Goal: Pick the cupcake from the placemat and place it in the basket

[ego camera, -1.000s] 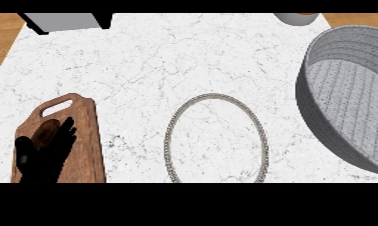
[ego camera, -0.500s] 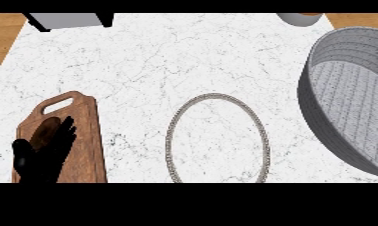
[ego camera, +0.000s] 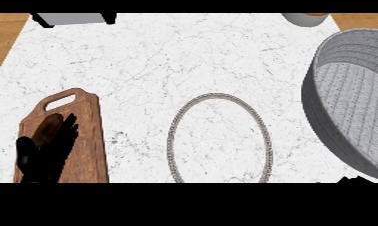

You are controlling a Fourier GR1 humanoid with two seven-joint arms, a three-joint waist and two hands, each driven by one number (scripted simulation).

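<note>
The round placemat (ego camera: pixel 219 137), white with a grey beaded rim, lies at the lower middle of the marble counter, and nothing sits on it. I see no cupcake anywhere in the head view. The large grey woven basket (ego camera: pixel 325 115) stands at the right, cut off by the edge, and what shows of its inside holds nothing. My left hand (ego camera: pixel 46 151) rests open at the lower left, its straight fingers lying over a wooden cutting board. A dark sliver at the bottom right corner (ego camera: pixel 359 179) may be my right hand.
The wooden cutting board (ego camera: pixel 85 135) with a handle slot lies at the lower left, with a darker brown patch (ego camera: pixel 46 129) beside my fingers. A grey box (ego camera: pixel 74 18) stands at the back left and a pale round vessel (ego camera: pixel 304 18) at the back right.
The left hand's fingers have kept the same open shape over the board. The basket sits slightly further right in the view.
</note>
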